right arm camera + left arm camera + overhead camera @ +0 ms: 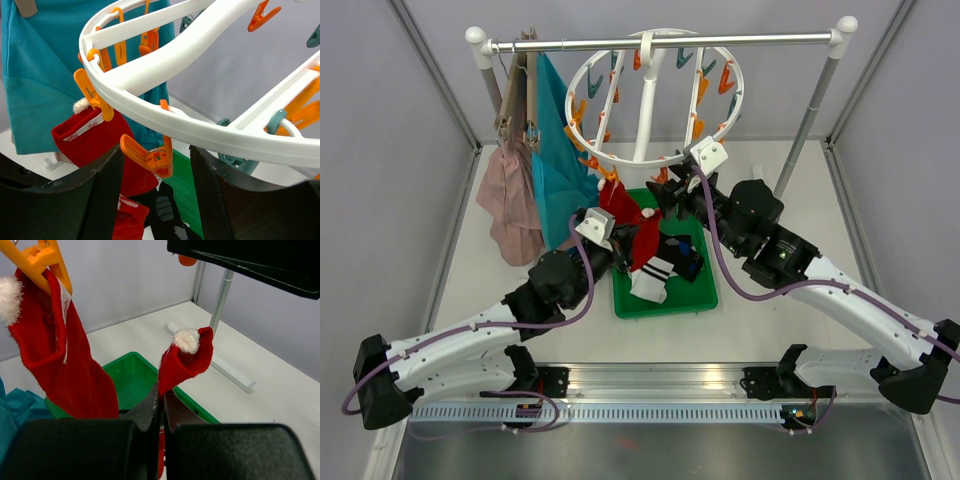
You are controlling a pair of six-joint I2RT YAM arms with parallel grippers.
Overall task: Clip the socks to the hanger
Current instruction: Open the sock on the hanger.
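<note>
The white ring hanger hangs from the rail, and one red sock hangs from an orange clip on it. My left gripper is shut on a second red sock with a white tip and holds it up above the tray. My right gripper is open, its fingers either side of a free orange clip under the ring's rim, with gaps on both sides. In the top view the left gripper and right gripper are close together below the ring. More socks lie in the tray.
A green tray sits mid-table under the grippers. A teal cloth and a pink garment hang at the rail's left end. The rack's right post stands behind my right arm.
</note>
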